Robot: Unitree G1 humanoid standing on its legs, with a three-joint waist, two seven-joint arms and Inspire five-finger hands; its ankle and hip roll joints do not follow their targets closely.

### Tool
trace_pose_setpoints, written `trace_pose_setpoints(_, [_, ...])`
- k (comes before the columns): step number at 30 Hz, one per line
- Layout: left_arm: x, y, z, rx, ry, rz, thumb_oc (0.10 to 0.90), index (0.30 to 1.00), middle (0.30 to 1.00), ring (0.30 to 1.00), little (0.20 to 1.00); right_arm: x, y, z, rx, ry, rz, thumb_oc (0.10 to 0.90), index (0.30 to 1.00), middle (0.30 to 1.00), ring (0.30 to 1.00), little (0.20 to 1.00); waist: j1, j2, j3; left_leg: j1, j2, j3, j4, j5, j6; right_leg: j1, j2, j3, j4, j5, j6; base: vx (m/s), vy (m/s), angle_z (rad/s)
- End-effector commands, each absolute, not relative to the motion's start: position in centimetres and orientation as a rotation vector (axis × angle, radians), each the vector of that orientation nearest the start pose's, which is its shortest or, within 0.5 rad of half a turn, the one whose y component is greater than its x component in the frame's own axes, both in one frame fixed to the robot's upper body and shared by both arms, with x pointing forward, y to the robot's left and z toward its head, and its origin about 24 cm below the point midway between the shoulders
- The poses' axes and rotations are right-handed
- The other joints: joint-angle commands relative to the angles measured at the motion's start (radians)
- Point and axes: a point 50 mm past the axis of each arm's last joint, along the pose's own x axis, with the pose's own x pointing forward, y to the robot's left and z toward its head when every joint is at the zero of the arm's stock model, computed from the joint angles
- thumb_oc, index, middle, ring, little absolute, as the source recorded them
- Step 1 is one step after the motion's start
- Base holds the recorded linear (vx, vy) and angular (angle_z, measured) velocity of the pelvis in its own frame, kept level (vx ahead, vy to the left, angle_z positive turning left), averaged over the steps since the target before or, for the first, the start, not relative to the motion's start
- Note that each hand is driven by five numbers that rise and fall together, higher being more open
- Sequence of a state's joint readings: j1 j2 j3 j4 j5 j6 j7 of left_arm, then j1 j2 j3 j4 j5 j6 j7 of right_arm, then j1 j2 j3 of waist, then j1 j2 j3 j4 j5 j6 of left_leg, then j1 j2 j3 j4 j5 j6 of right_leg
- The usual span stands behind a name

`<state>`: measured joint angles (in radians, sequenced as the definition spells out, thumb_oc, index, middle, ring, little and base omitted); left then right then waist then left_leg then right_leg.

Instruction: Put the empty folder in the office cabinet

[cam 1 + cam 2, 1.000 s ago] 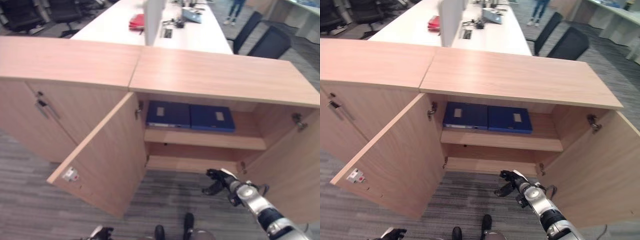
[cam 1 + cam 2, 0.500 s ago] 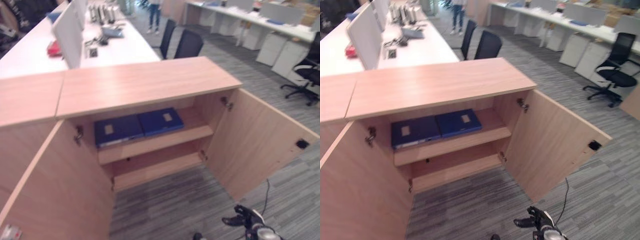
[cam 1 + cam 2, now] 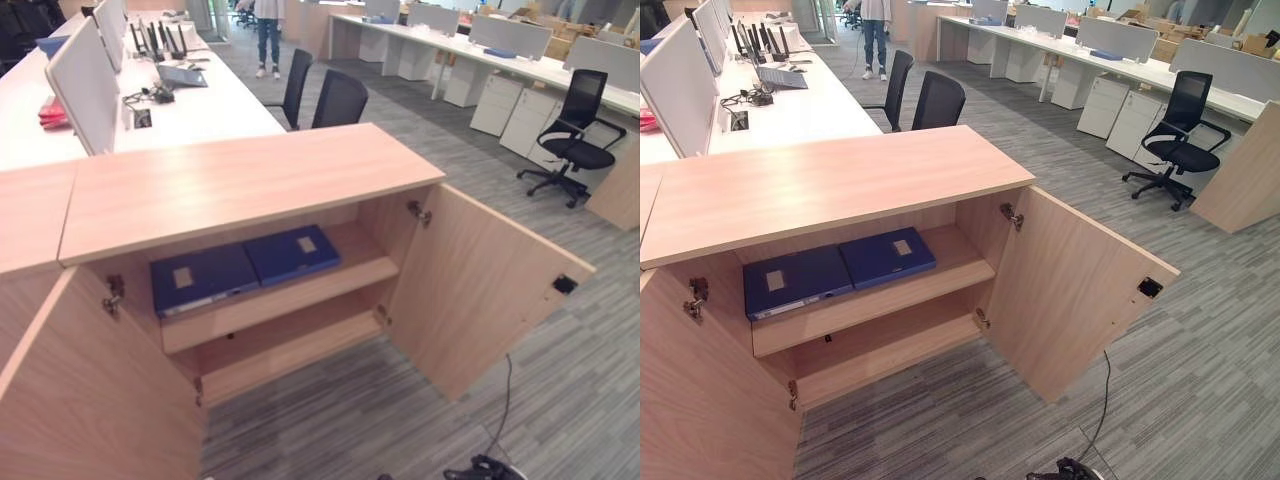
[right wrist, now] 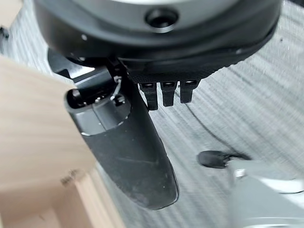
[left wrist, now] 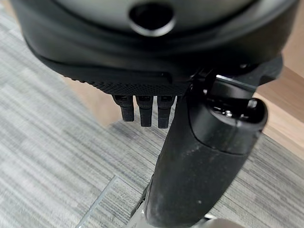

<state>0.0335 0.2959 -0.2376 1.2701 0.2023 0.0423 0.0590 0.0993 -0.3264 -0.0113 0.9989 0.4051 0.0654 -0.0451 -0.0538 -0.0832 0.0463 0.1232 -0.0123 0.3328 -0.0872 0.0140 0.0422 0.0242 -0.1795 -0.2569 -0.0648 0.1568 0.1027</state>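
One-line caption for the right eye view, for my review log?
Open cabinet, both doors wide, two blue folders flat on the upper shelf; right hand low at the frame's bottom edge.

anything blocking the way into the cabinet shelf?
Nothing visible. Both cabinet doors stand open, and two blue folders already lie flat on the shelf. The right hand hangs low over the carpet, apart from it.

We see cabinet in pale matt wood laminate, metal hinges; two folders smooth blue, paper labels. Floor grey ribbed carpet. Left hand and right hand matt black grainy plastic.
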Motion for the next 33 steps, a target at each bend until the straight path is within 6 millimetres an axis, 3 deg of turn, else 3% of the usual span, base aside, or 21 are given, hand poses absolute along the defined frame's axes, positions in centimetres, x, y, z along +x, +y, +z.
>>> trace_pose_setpoints(1, [7.6,26.0,-15.9,0.640,1.319,-0.046,0.800,0.900,0.900,0.900,0.900,13.7,-31.6,-11.0,0.012,0.884,-0.577,0.800,0.900,0.900,0.900,0.900,-0.005,0.021,0.009,-0.010,-0.029,-0.086,0.000,-0.122,0.029,-0.060,-0.038,0.041,0.076,-0.069,0.068,0.01,-0.017,0.04])
trace_pose_setpoints(2, [7.5,26.2,-15.9,0.644,1.322,-0.047,0.800,0.900,0.900,0.900,0.900,14.0,-33.9,-9.7,-0.013,0.834,-0.657,0.800,0.900,0.900,0.900,0.900,-0.008,0.024,0.009,-0.011,-0.028,-0.088,0.000,-0.123,0.027,-0.059,-0.039,0.039,0.078,-0.072,0.067,0.01,-0.011,0.07])
trace_pose_setpoints(3, [7.5,26.2,-15.9,0.644,1.322,-0.048,0.800,0.900,0.900,0.900,0.900,14.0,-33.9,-9.7,-0.014,0.834,-0.657,0.800,0.900,0.900,0.900,0.900,-0.007,0.025,0.009,-0.011,-0.028,-0.088,0.000,-0.123,0.027,-0.059,-0.038,0.039,0.078,-0.072,0.067,0.03,-0.032,0.07])
trace_pose_setpoints(4, [7.4,26.3,-15.8,0.642,1.324,-0.045,0.800,0.900,0.900,0.900,0.900,14.4,-36.3,-8.0,-0.038,0.776,-0.739,0.800,0.900,0.900,0.900,0.900,-0.009,0.027,0.007,-0.010,-0.027,-0.091,0.000,-0.124,0.026,-0.057,-0.037,0.037,0.076,-0.074,0.066,0.02,-0.022,0.07])
trace_pose_setpoints(7, [7.5,26.3,-15.8,0.635,1.317,-0.035,0.800,0.900,0.900,0.900,0.900,14.9,-38.0,-6.4,-0.065,0.719,-0.793,0.800,0.900,0.900,0.900,0.900,-0.008,0.029,0.008,-0.009,-0.024,-0.091,0.000,-0.123,0.023,-0.055,-0.033,0.034,0.073,-0.077,0.065,0.02,-0.032,0.02])
trace_pose_setpoints(8, [7.9,26.2,-15.7,0.623,1.299,-0.022,0.800,0.900,0.900,0.900,0.900,15.6,-40.0,-4.3,-0.097,0.649,-0.853,0.800,0.900,0.900,0.900,0.900,-0.004,0.032,0.012,-0.010,-0.019,-0.093,0.000,-0.120,0.021,-0.059,-0.030,0.031,0.079,-0.086,0.065,0.00,-0.049,0.01])
trace_pose_setpoints(10, [8.5,26.2,-15.6,0.619,1.281,-0.015,0.800,0.900,0.900,0.900,0.900,15.8,-40.6,-3.7,-0.104,0.634,-0.871,0.800,0.900,0.900,0.900,0.900,-0.002,0.036,0.023,-0.013,-0.016,-0.093,0.000,-0.117,0.024,-0.084,-0.036,0.028,0.128,-0.094,0.067,-0.04,-0.011,0.00])
trace_pose_setpoints(14, [10.0,25.8,-15.3,0.644,1.229,-0.042,0.800,0.900,0.900,0.900,0.900,17.3,-41.5,-1.7,-0.146,0.570,-0.881,0.800,0.900,0.900,0.900,0.900,-0.016,0.046,0.093,0.008,-0.016,-0.090,0.000,-0.119,0.039,-0.205,-0.089,0.064,0.410,-0.073,0.095,-0.06,0.020,-0.01])
trace_pose_setpoints(15, [10.4,26.0,-15.2,0.683,1.225,-0.062,0.800,0.900,0.900,0.900,0.900,18.3,-41.2,-1.1,-0.154,0.525,-0.868,0.800,0.900,0.900,0.900,0.900,-0.018,0.044,0.100,0.017,-0.013,-0.086,0.000,-0.132,0.023,-0.199,-0.121,0.045,0.348,-0.087,0.087,0.08,-0.153,0.08])
trace_pose_setpoints(17, [10.8,26.3,-15.0,0.688,1.220,-0.048,0.800,0.900,0.900,0.900,0.900,18.6,-41.1,-0.7,-0.162,0.502,-0.868,0.800,0.900,0.900,0.900,0.900,-0.021,0.044,0.105,0.015,-0.007,-0.090,0.000,-0.130,0.012,-0.193,-0.125,0.042,0.298,-0.079,0.085,0.09,-0.211,0.11])
trace_pose_setpoints(18, [11.5,27.2,-14.6,0.664,1.211,0.013,0.800,0.900,0.900,0.900,0.900,18.6,-41.2,-0.2,-0.156,0.468,-0.888,0.800,0.900,0.900,0.900,0.900,-0.029,0.038,0.114,0.018,0.007,-0.107,0.000,-0.134,-0.015,-0.205,-0.132,0.069,0.153,-0.040,0.095,0.12,-0.300,0.06])
trace_pose_setpoints(19, [11.6,27.5,-14.4,0.657,1.208,0.037,0.800,0.900,0.900,0.900,0.900,18.4,-41.3,-0.3,-0.146,0.466,-0.902,0.800,0.900,0.900,0.900,0.900,-0.032,0.034,0.114,0.023,0.014,-0.116,0.000,-0.138,-0.025,-0.210,-0.131,0.091,0.098,-0.017,0.102,0.19,-0.438,0.02])
trace_pose_setpoints(22, [11.4,28.0,-14.3,0.665,1.213,0.051,0.800,0.900,0.900,0.900,0.900,17.9,-41.3,-0.7,-0.123,0.472,-0.915,0.800,0.900,0.900,0.900,0.900,-0.028,0.016,0.099,0.031,0.024,-0.121,0.000,-0.143,-0.047,-0.196,-0.132,0.099,0.020,0.013,0.111,0.23,-0.354,0.04])
trace_pose_setpoints(23, [9.5,28.8,-14.6,0.664,1.275,0.074,0.800,0.900,0.900,0.900,0.900,17.5,-41.6,-0.8,-0.100,0.471,-0.914,0.800,0.900,0.900,0.900,0.900,-0.027,-0.006,0.060,0.061,0.078,-0.100,0.000,-0.136,-0.085,-0.169,-0.111,0.081,0.019,0.017,0.113,0.29,-0.395,0.09])
trace_pose_setpoints(24, [9.5,28.8,-14.6,0.663,1.276,0.074,0.800,0.900,0.900,0.900,0.900,17.5,-41.6,-0.8,-0.101,0.471,-0.913,0.800,0.900,0.900,0.900,0.900,-0.027,-0.004,0.059,0.062,0.081,-0.100,0.000,-0.136,-0.087,-0.168,-0.108,0.081,0.020,0.016,0.112,0.38,-0.575,0.08])
trace_pose_setpoints(26, [8.5,29.3,-14.6,0.606,1.307,0.135,0.800,0.900,0.900,0.900,0.900,17.2,-42.0,-0.4,-0.098,0.464,-0.901,0.800,0.900,0.900,0.900,0.900,-0.036,0.005,0.044,0.071,0.164,-0.096,0.000,-0.114,-0.126,-0.155,-0.054,0.079,0.052,-0.038,0.084,0.21,-0.437,0.07])
trace_pose_setpoints(29, [9.3,29.4,-14.4,0.563,1.274,0.183,0.800,0.900,0.900,0.900,0.900,16.7,-43.4,1.1,-0.105,0.404,-0.954,0.800,0.900,0.900,0.900,0.900,-0.046,0.026,0.034,0.026,0.263,-0.095,0.037,-0.043,-0.166,-0.136,0.004,0.040,0.078,-0.119,0.036,0.13,-0.411,0.16])
trace_pose_setpoints(30, [9.3,29.4,-14.4,0.563,1.273,0.183,0.800,0.900,0.900,0.900,0.900,16.7,-43.4,1.1,-0.105,0.403,-0.954,0.800,0.900,0.900,0.900,0.900,-0.047,0.026,0.032,0.021,0.263,-0.097,0.037,-0.040,-0.166,-0.139,0.004,0.038,0.077,-0.117,0.035,0.05,-0.239,0.40])
trace_pose_setpoints(31, [9.6,29.2,-14.3,0.561,1.261,0.181,0.800,0.900,0.900,0.900,0.900,16.5,-43.9,1.6,-0.113,0.391,-0.972,0.800,0.900,0.900,0.900,0.900,-0.047,0.029,0.033,0.007,0.279,-0.089,0.057,-0.026,-0.166,-0.124,0.014,0.022,0.076,-0.135,0.022,0.16,-0.345,0.60])
trace_pose_setpoints(32, [10.6,28.9,-14.2,0.568,1.226,0.171,0.800,0.900,0.900,0.900,0.900,16.3,-44.5,2.5,-0.137,0.365,-0.989,0.800,0.900,0.900,0.900,0.900,-0.055,0.037,0.035,-0.016,0.325,-0.055,0.130,0.027,-0.177,-0.074,0.045,-0.014,0.065,-0.180,-0.001,0.16,-0.341,0.50])
trace_pose_setpoints(33, [10.7,28.9,-14.2,0.568,1.226,0.171,0.800,0.900,0.900,0.900,0.900,16.3,-44.5,2.5,-0.137,0.365,-0.989,0.800,0.900,0.900,0.900,0.900,-0.056,0.037,0.035,-0.016,0.326,-0.055,0.131,0.027,-0.177,-0.073,0.045,-0.014,0.065,-0.181,-0.001,0.17,-0.484,0.68])
